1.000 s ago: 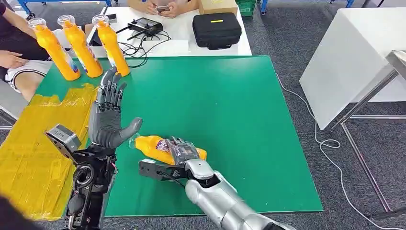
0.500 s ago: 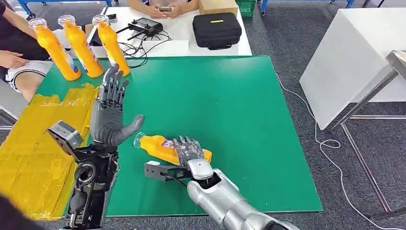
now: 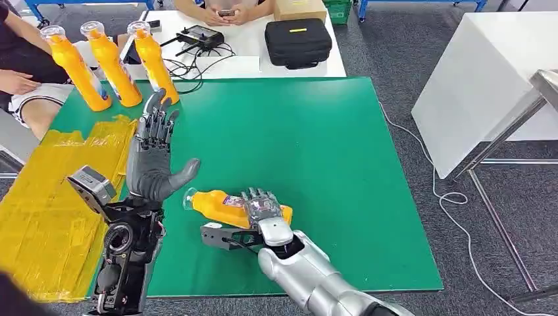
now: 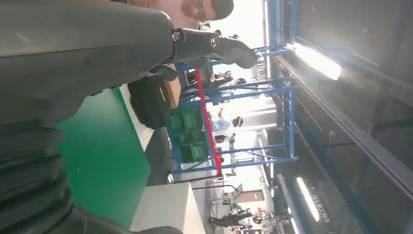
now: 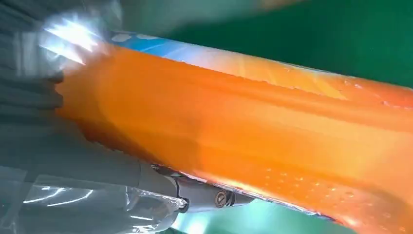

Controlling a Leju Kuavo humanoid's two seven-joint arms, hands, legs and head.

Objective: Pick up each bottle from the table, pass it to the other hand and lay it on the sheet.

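Right hand [image 3: 262, 209] is open over bottle [image 3: 220, 203] mid-body, cap toward left hand [image 3: 152, 157], whose fingers are spread, empty. Bottle looks full, rigid, probably slick; left hand should grasp near the neck.

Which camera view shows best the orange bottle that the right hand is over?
The head view: it shows the whole orange bottle, lying sideways under the right hand on the green mat, cap toward the open left hand. The right wrist view gives a blurred close-up of its orange body.
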